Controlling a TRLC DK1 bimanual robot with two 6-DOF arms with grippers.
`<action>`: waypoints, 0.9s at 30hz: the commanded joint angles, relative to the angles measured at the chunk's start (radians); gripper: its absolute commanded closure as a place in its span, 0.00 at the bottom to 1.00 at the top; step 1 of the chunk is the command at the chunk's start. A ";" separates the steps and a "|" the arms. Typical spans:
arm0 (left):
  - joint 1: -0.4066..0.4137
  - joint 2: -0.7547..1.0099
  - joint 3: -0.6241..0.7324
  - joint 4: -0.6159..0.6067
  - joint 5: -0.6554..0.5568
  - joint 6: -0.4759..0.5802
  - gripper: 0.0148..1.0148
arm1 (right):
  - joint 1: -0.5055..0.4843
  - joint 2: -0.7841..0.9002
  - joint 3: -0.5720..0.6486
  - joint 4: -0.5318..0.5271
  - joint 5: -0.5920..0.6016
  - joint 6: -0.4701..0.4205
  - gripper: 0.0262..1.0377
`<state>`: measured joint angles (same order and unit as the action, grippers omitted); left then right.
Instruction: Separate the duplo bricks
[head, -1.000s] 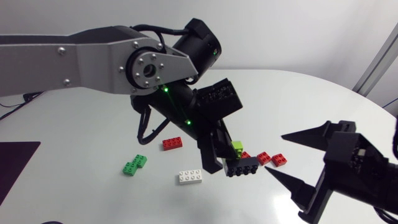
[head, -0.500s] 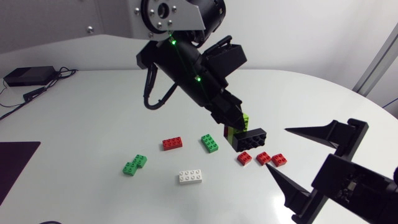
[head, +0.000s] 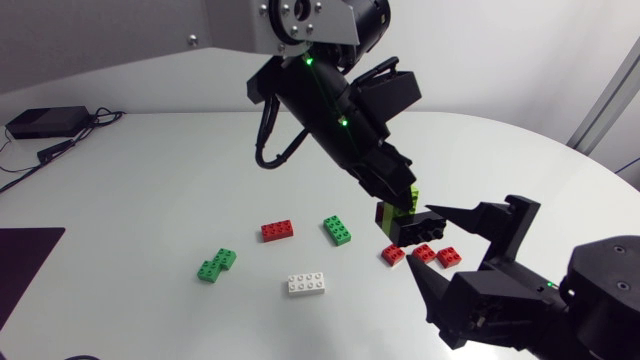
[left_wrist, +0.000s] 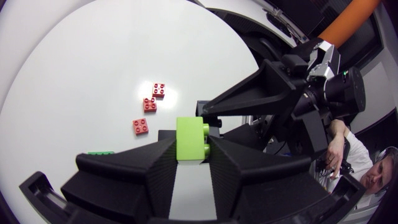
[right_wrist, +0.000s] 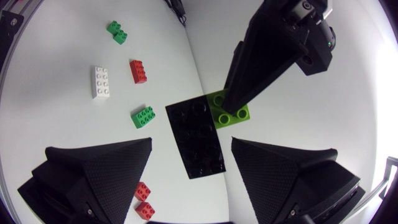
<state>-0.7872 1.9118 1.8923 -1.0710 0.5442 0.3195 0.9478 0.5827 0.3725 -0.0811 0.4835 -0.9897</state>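
**Change noted.** Compared with a second ago, the left end effector (head: 398, 205) has risen from the white tabletop (head: 150, 180) and travelled toward the right arm. It is clamped on the small lime-green plastic brick (left_wrist: 191, 138). The long black plastic brick (head: 418, 229) came up with it, attached at one end of the lime-green brick, so the pair is now held in the air above the three small red bricks (head: 424, 253). Over the same interval the right end effector (right_wrist: 191, 149) has moved in. Its fingers are now apart, one on either side of the black brick, and the right wrist view shows a gap on both sides.

**Bearing on the task.** In my judgement this pair is set up to be pulled apart. The step is not yet done, because the right fingers must first close on the black brick.

**Loose on the tabletop.** A red brick (head: 277, 230), a green brick (head: 337, 230) and a white brick (head: 306, 284) lie well apart. A green stepped piece (head: 217, 264) may be two bricks joined, but I cannot tell.

**Obscured.**
- The left fingers cover much of the seam between the lime-green and black bricks, so how firmly the studs are seated cannot be determined.
- In the left wrist view the black brick is almost wholly hidden behind the lime-green one.
- That same view leaves it unclear whether one right finger is touching the black brick.
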 joint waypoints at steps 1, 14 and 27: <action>-0.001 0.027 0.039 -0.018 0.011 -0.014 0.77 | 0.014 0.028 -0.017 0.035 0.020 -0.049 0.13; -0.006 0.033 0.041 -0.040 0.011 0.016 0.77 | 0.048 0.020 -0.075 0.109 0.041 -0.164 0.87; 0.006 0.035 0.048 -0.053 0.040 0.021 0.77 | 0.072 0.002 -0.159 0.230 0.093 -0.264 0.90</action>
<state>-0.7898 1.9358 1.8984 -1.1110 0.5526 0.3298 1.0157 0.5858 0.2581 0.1257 0.5518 -1.1923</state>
